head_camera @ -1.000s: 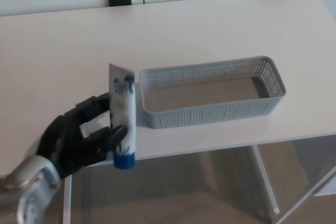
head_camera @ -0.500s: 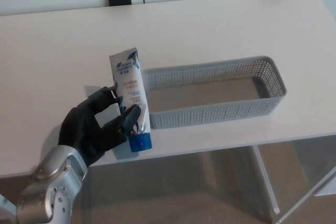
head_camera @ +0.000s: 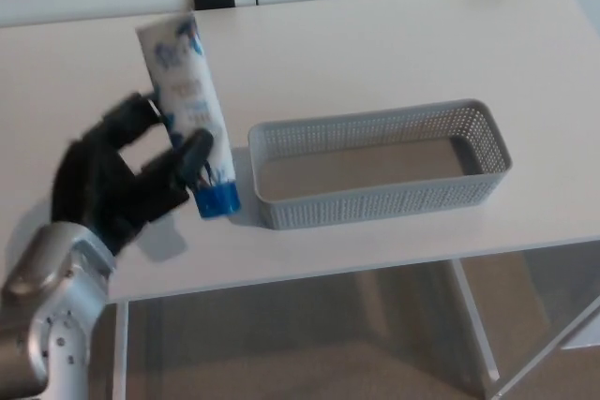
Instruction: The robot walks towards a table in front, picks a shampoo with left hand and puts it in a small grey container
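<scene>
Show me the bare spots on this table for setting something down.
The widest bare table lies behind the basket, up to the far edge. The basket itself is empty. Narrow strips run in front of it and to its right. Left of it is crowded: the left hand holds the shampoo there.

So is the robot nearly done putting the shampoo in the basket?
About halfway. Done: the left hand grips the shampoo near its blue cap. Right now the shampoo is held cap-down, left of the grey basket, not over it. Left to do: the basket is empty, so the shampoo must go over and in.
</scene>
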Robot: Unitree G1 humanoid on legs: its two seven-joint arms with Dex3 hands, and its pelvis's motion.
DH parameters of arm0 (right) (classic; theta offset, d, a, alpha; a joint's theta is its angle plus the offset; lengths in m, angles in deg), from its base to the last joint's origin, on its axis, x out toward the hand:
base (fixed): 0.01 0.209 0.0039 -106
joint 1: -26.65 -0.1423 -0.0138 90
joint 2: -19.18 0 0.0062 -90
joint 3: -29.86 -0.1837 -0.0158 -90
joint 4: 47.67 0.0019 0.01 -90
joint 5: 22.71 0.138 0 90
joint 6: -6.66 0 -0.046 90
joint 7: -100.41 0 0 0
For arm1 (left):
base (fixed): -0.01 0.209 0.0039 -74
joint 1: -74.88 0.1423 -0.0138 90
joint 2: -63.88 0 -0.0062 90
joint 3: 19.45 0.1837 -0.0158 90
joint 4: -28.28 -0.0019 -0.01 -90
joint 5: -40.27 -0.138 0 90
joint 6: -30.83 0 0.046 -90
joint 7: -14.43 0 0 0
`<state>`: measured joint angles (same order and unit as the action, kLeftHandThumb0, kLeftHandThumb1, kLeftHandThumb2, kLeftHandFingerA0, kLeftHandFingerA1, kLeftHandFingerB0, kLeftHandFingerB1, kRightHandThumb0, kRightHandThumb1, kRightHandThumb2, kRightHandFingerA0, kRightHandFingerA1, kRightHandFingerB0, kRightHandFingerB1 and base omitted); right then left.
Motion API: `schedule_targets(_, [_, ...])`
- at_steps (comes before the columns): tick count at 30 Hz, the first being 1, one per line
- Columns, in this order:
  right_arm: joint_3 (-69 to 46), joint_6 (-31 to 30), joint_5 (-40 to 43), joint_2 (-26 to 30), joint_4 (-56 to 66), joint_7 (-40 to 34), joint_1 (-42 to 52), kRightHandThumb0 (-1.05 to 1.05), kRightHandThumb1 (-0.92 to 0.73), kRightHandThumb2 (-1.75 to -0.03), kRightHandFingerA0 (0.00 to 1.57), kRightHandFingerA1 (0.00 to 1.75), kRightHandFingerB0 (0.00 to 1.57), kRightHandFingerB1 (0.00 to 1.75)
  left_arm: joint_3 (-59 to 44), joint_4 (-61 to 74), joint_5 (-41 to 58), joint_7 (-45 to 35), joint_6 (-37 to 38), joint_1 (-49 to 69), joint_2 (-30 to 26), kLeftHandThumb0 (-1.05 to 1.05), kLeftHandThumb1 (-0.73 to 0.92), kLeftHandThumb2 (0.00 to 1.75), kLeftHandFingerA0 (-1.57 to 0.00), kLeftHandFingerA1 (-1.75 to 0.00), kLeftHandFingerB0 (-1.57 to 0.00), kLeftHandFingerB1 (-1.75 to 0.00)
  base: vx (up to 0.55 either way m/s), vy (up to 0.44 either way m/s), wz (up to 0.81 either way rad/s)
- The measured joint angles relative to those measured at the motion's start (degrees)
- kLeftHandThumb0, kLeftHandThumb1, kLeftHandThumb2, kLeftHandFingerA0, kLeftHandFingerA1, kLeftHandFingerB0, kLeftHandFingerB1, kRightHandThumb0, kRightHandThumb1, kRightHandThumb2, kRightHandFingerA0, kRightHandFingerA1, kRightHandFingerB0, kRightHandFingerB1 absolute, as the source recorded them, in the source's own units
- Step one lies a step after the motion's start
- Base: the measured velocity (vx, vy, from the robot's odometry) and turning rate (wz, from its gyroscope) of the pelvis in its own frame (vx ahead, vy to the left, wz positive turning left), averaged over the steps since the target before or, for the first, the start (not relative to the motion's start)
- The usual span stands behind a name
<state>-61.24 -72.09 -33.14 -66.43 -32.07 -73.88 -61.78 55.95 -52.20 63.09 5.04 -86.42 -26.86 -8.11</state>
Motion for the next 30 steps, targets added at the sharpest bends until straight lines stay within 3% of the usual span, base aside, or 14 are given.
schedule_targets(1, [0.03, 0.0, -0.01, 0.01, -0.01, 0.0, -0.09, -0.31, -0.71, -0.61, 0.63, 0.46, 0.51, 0.4, -0.26, 1.65, 0.39, 0.14, -0.25, -0.49, -0.29, -0.07, 0.78, 0.67, -1.11, -1.44, -0.91, -1.02, 0.0, 0.0, 0.0])
schedule_targets(7, [-0.42, -0.02, 0.19, 0.05, -0.02, 0.21, -0.67, -0.29, -0.71, -0.6, 0.63, 0.47, 0.51, 0.41, 2.21, 8.7, 0.06, 0.28, -0.15, -5.88, -4.8, -0.06, 0.81, 0.66, -1.02, -1.33, -0.89, -1.01, 0.0, 0.0, 0.0])
schedule_targets(10, [-0.67, 0.0, 0.27, 0.05, -0.04, 0.44, -0.99, -0.29, -0.71, -0.6, 0.63, 0.47, 0.51, 0.41, 6.75, 8.89, -2.83, 0.2, 1.1, -9.0, -8.05, -0.06, 0.81, 0.66, -1.02, -1.33, -0.89, -1.01, 0.0, 0.0, 0.0])
schedule_targets(11, [-0.76, 0.0, 0.3, 0.05, -0.06, 0.52, -1.03, -0.29, -0.7, -0.6, 0.65, 0.47, 0.51, 0.4, 7.68, 8.88, -3.53, 0.17, 1.42, -9.53, -8.71, 0.04, 0.77, 0.75, -1.04, -1.34, -0.84, -1.07, 0.0, 0.0, 0.0])
schedule_targets(17, [-0.75, -0.02, 0.3, 0.06, -0.22, 0.76, -1.5, -0.3, -0.69, -0.6, 0.65, 0.47, 0.52, 0.41, 16.67, 4.17, -9.31, -0.12, 2.65, -17.37, -13.35, 0.07, 0.75, 0.71, -1.03, -1.28, -0.87, -0.99, 0.0, 0.0, 0.0])
schedule_targets(18, [-0.72, -0.01, 0.28, 0.06, -0.22, 0.78, -1.53, -0.3, -0.69, -0.6, 0.65, 0.48, 0.52, 0.41, 18.39, 3.04, -10.45, -0.19, 2.69, -19.0, -14.08, -0.08, 0.77, 0.71, -0.95, -1.33, -0.85, -0.98, 0.0, 0.0, 0.0])
schedule_targets(19, [-0.7, -0.01, 0.26, 0.06, -0.22, 0.78, -1.53, -0.3, -0.69, -0.6, 0.65, 0.48, 0.52, 0.41, 19.36, 2.43, -11.1, -0.25, 2.76, -19.89, -14.57, -0.08, 0.77, 0.71, -0.95, -1.33, -0.85, -0.98, 0.0, 0.0, 0.0])
schedule_targets(20, [-0.68, -0.02, 0.24, 0.06, -0.25, 0.81, -1.5, -0.3, -0.69, -0.6, 0.64, 0.47, 0.5, 0.41, 21.14, 0.48, -12.09, -0.4, 3.23, -21.64, -15.16, -0.09, 0.77, 0.69, -0.96, -1.38, -0.82, -1.07, 0.0, 0.0, 0.0])
schedule_targets(22, [-0.6, -0.02, 0.2, 0.06, -0.22, 0.86, -1.61, -0.29, -0.7, -0.6, 0.63, 0.47, 0.5, 0.41, 24.41, -3.61, -14.01, -0.61, 4.14, -24.55, -15.92, -0.11, 0.74, 0.65, -0.99, -1.28, -0.84, -1.05, 0.0, 0.0, 0.0])
schedule_targets(24, [-0.55, -0.02, 0.18, 0.06, -0.22, 0.92, -1.7, -0.29, -0.7, -0.6, 0.63, 0.47, 0.5, 0.41, 27.15, -7.15, -15.68, -0.82, 5.03, -26.7, -16.33, -0.11, 0.74, 0.65, -0.99, -1.28, -0.84, -1.05, 0.0, 0.0, 0.0])
schedule_targets(25, [-0.51, -0.02, 0.16, 0.06, -0.22, 0.96, -1.82, -0.3, -0.7, -0.6, 0.63, 0.48, 0.52, 0.41, 29.1, -9.81, -16.88, -1.08, 5.78, -28.28, -16.73, -0.16, 0.74, 0.69, -0.84, -1.61, -0.77, -1.38, 0.0, 0.0, 0.0])
schedule_targets(26, [-0.48, -0.02, 0.16, 0.06, -0.22, 0.99, -1.9, -0.3, -0.7, -0.6, 0.63, 0.48, 0.52, 0.41, 30.38, -11.53, -17.76, -1.22, 6.35, -29.27, -17.05, -0.16, 0.74, 0.69, -0.84, -1.61, -0.77, -1.38, 0.0, 0.0, 0.0])
schedule_targets(27, [-0.41, -0.02, 0.14, 0.06, -0.24, 1.01, -1.9, -0.3, -0.68, -0.59, 0.64, 0.48, 0.52, 0.41, 32.14, -13.67, -18.74, -1.28, 6.83, -30.64, -17.2, -0.25, 0.78, 0.66, -0.74, -1.72, -0.71, -1.39, 0.0, 0.0, 0.0])
schedule_targets(30, [-0.26, -0.01, 0.08, 0.06, -0.2, 1.07, -2.3, -0.3, -0.66, -0.59, 0.65, 0.48, 0.53, 0.42, 37.17, -19.05, -21.61, -1.51, 7.66, -34.28, -17.18, -0.21, 0.74, 0.66, -0.82, -1.66, -0.68, -1.45, 0.0, 0.0, 0.0])
